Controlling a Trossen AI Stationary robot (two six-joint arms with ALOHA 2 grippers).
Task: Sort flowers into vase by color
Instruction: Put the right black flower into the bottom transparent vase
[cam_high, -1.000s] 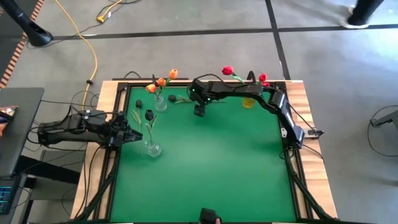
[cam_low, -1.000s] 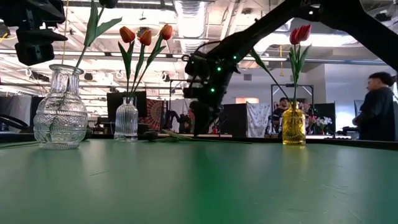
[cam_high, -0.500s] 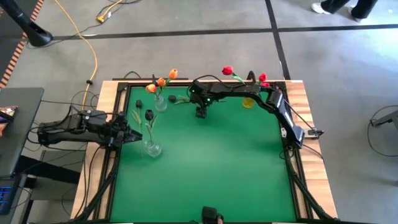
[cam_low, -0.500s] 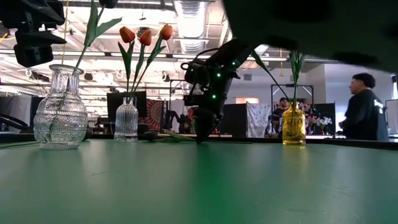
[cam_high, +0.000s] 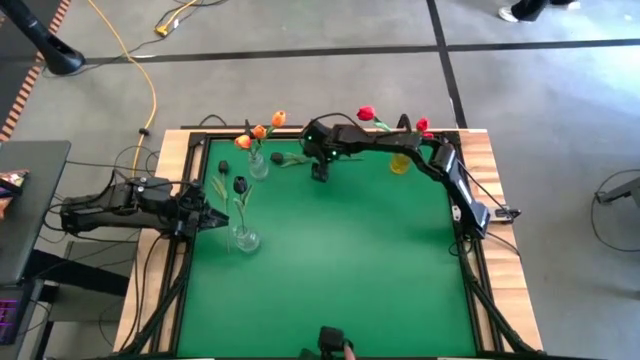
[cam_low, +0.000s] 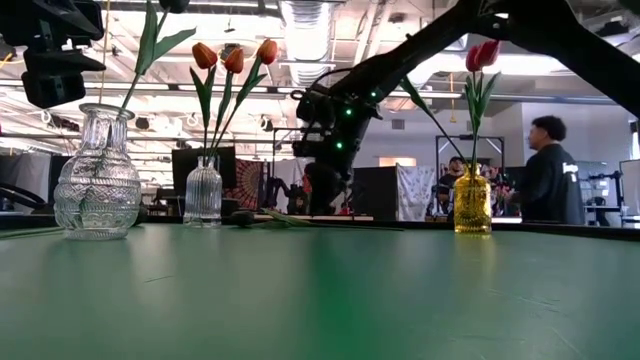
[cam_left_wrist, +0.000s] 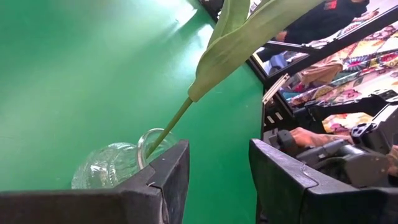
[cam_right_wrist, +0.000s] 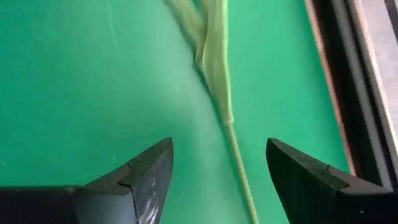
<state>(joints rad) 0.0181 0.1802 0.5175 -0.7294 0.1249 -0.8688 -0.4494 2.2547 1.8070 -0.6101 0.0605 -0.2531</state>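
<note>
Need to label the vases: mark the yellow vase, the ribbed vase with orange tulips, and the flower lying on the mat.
Yellow vase (cam_low: 472, 205), low view, on its body.
Ribbed vase (cam_low: 203, 195), low view, on its body.
Lying flower (cam_right_wrist: 219, 56), right wrist view, on its leaf.

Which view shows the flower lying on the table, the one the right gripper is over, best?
The right wrist view: the loose flower's stem and leaf run between the open right gripper fingers. The high view shows it small beside the gripper; the low view shows it edge-on; the left wrist view misses it.
</note>
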